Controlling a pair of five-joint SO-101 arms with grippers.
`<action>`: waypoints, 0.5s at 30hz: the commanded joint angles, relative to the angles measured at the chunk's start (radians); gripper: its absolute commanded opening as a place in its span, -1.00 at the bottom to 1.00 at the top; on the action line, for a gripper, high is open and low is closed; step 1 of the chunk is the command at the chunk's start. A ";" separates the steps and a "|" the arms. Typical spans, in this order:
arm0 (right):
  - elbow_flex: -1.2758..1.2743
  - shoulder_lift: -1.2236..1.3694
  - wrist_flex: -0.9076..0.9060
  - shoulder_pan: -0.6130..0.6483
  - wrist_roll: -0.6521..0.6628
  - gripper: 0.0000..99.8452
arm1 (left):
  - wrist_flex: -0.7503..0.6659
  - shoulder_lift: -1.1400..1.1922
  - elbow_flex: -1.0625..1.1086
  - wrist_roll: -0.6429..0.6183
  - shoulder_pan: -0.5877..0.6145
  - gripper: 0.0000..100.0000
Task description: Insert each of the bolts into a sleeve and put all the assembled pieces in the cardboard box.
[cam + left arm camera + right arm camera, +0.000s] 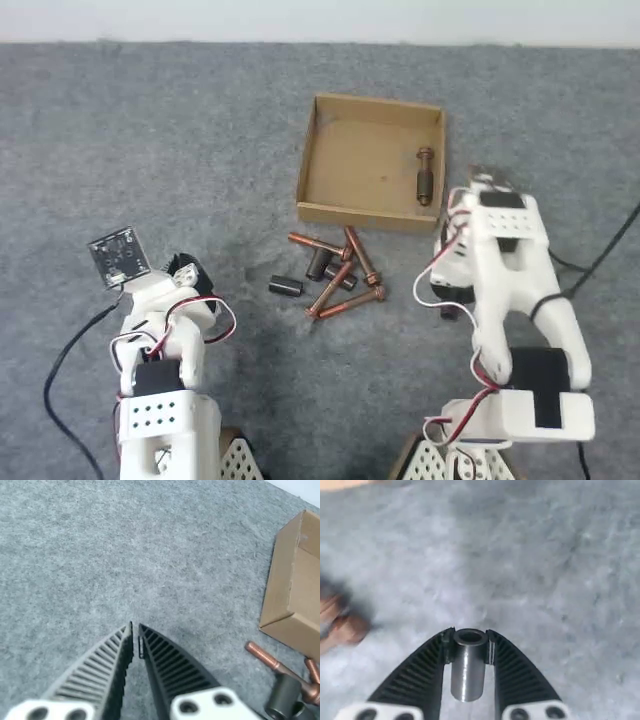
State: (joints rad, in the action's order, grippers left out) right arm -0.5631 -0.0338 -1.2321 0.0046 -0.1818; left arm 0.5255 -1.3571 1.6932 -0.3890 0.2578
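The cardboard box (345, 150) lies at the table's far middle, with one bolt-in-sleeve piece (425, 176) along its right wall. In front of it several copper bolts (340, 285) lie crossed with three dark sleeves (285, 287). My right gripper (468, 637) is shut on a dark sleeve (468, 667), held just above the carpet; blurred bolts (340, 622) lie off to one side. The right arm (500, 250) stands right of the pile. My left gripper (135, 628) is shut with nothing in it, low over bare carpet left of the pile (185, 270). A box corner (292, 590), a bolt (263, 656) and a sleeve (282, 698) lie beyond it.
Grey carpet (150, 130) covers the whole table. Cables trail from both arm bases at the near edge. A small circuit board (118, 256) sits on the left arm's wrist.
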 commanded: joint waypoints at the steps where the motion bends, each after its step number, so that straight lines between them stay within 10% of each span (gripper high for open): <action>1: -0.038 -0.090 0.108 -0.051 -0.005 -0.95 | 0.003 -0.005 -0.019 0.032 0.002 -0.98; 6: -0.066 -0.087 0.185 -0.104 -0.005 -0.95 | 0.041 0.002 -0.048 0.032 -0.014 -0.98; 15: -0.104 -0.087 0.248 -0.113 -0.003 -0.95 | 0.583 0.006 -0.461 0.077 -0.222 -0.98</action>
State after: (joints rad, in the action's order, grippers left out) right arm -0.6736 -0.0614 -1.0019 -0.0936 -0.1818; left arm 0.8861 -1.3571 1.4553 -0.3276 0.1412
